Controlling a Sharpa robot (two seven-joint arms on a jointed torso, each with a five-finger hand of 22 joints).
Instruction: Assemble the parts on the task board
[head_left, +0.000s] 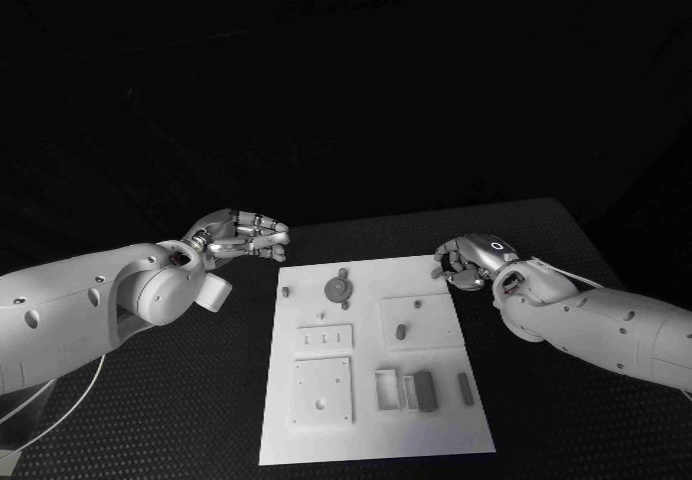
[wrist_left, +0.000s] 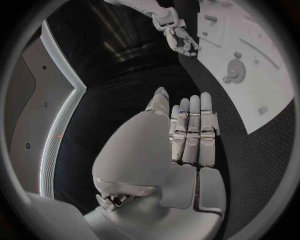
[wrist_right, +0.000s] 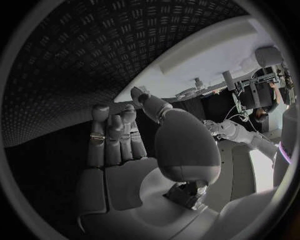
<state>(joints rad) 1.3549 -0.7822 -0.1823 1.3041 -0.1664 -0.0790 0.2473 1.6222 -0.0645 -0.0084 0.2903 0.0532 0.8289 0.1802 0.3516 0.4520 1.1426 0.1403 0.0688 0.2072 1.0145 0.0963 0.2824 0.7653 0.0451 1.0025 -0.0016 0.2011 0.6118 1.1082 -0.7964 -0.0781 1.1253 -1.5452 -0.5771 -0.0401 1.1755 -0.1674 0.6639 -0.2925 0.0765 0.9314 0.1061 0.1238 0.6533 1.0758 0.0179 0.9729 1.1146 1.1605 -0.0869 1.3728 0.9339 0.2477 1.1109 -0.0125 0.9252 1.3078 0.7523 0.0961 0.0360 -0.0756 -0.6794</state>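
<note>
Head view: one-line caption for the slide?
Both hands, left hand and right hand, hover empty at the far corners of the task board.

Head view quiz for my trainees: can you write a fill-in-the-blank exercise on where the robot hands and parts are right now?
1. The task board is ____ in colour.
2. Neither the left robot hand nor the right robot hand holds a ____.
3. The round part lies near the board's ____ edge, the one away from the robot.
4. The table under the board is ____.

Missing words: white; part; far; black
</note>
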